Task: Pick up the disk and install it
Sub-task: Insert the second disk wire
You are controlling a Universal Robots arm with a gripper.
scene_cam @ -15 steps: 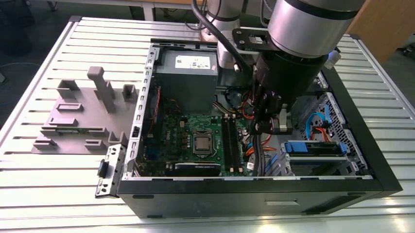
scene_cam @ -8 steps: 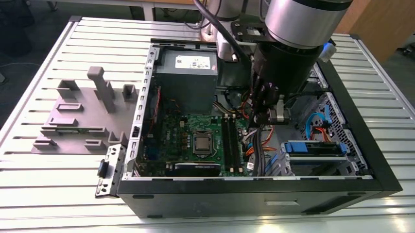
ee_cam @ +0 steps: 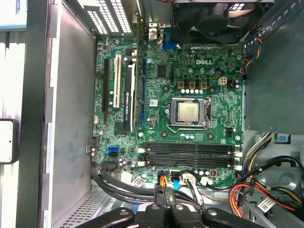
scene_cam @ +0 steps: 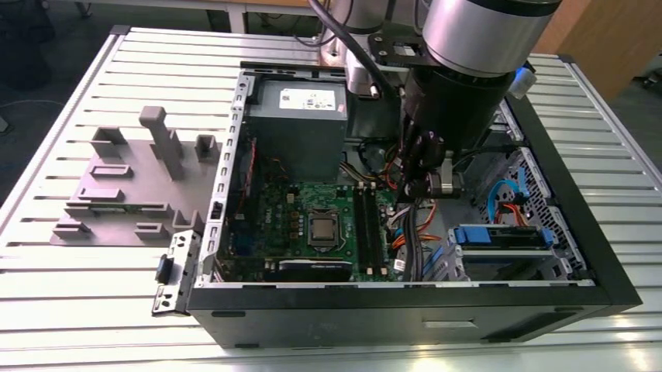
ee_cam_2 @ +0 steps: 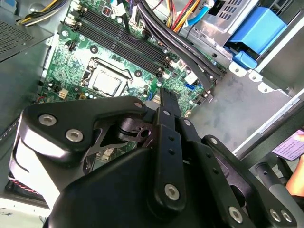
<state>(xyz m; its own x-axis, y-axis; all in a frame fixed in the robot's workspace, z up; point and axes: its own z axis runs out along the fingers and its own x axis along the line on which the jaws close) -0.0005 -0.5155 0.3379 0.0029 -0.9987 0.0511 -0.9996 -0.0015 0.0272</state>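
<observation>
My gripper (scene_cam: 418,195) hangs inside the open computer case (scene_cam: 414,310), over the cables beside the motherboard (scene_cam: 310,225). In both wrist views its fingertips (ee_cam: 166,194) (ee_cam_2: 166,97) are pressed together with nothing between them. At the case's front corner, on the exterior view's right, a blue plastic frame (scene_cam: 501,236) (ee_cam_2: 259,28) sits in the grey drive cage (scene_cam: 507,267). No silver labelled face shows there, so I cannot tell whether that is the disk. The gripper is apart from it, up and to the exterior view's left.
The grey power supply box (scene_cam: 300,116) fills one back corner of the case. Bundles of black, orange and yellow cables (ee_cam: 190,183) run under the gripper. A grey fixture with upright posts (scene_cam: 135,178) stands on the slatted table (scene_cam: 83,294) beside the case.
</observation>
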